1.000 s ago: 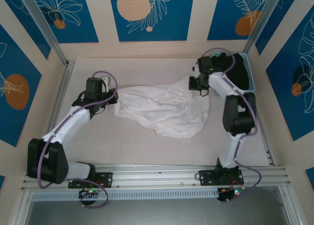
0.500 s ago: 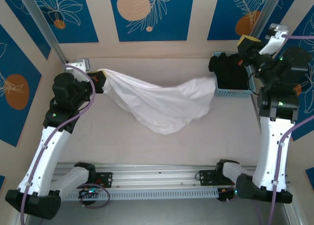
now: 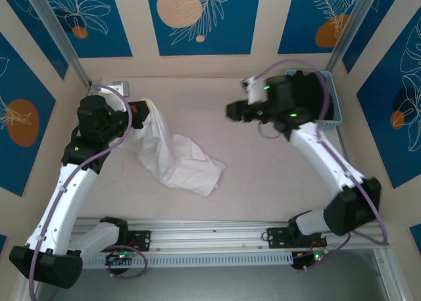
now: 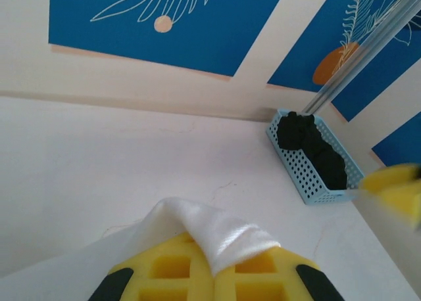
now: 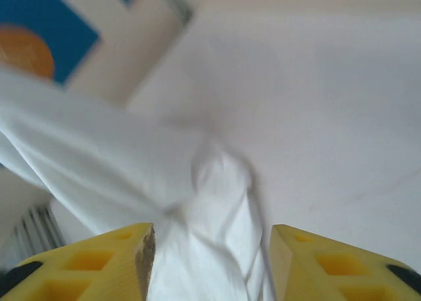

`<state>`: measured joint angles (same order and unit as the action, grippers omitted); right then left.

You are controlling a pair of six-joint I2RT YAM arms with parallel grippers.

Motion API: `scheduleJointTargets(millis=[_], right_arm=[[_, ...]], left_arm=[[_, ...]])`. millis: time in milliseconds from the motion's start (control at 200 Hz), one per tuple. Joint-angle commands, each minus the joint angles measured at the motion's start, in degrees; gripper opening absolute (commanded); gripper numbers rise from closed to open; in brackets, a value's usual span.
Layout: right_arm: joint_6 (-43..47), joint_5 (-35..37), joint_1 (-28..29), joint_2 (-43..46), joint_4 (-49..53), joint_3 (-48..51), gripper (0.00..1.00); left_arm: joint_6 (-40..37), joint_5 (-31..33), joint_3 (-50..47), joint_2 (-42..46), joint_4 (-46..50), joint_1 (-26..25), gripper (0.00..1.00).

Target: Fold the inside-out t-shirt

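Your left hand (image 3: 141, 110) pinches the inside-out t-shirt (image 3: 176, 162) at far left, cloth draping onto the tabletop (image 3: 263, 173); your right hand (image 3: 234, 110) hovers open and empty.

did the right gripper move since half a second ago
Yes. The right gripper has swung left, away from the blue basket toward the middle of the table, and it no longer holds the t-shirt.

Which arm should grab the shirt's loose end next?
Right. The left gripper is shut on the t-shirt at its raised edge, so it's busy. The right gripper is open and empty over the table, likely free to reach the low end.
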<state>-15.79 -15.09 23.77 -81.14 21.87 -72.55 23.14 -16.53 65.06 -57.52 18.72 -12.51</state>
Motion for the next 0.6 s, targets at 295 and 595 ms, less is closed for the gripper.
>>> scheduleJointTargets(millis=[295,595], right_arm=[[-7.69,9.18,14.93,-11.73,2.39,14.72,0.7],[-13.12,10.98,20.34,-13.53,1.75,18.44,0.39]], left_arm=[[-1.87,1.32,0.98,1.17,0.91,-0.08,0.0],[-1.19,1.33,-0.05,0.74,-0.38,-0.1,0.0]])
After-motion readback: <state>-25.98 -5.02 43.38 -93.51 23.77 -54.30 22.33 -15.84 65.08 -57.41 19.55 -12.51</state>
